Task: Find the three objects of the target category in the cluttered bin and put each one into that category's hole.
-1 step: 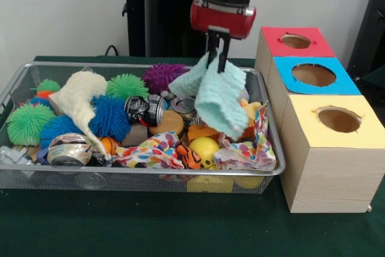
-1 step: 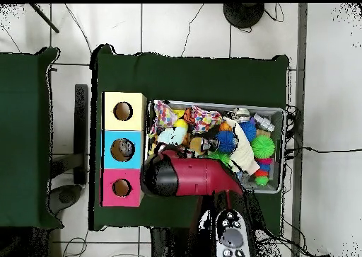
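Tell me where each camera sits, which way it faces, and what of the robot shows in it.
Front view: sits across the table, facing the robot; shows the wire mesh bin, three wooden hole boxes, and the red and black gripper shut on a light blue fuzzy cloth.
Overhead view: sits above, looking straight down; the red arm reaches from the bottom edge over the bin.
Both share the bin, boxes and green table.

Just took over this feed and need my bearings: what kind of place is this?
Probably a robotics lab test bench. A green-covered table holds a wire bin of mixed toys and cloths beside three wooden boxes with coloured holed tops; cables run across tiled floor.
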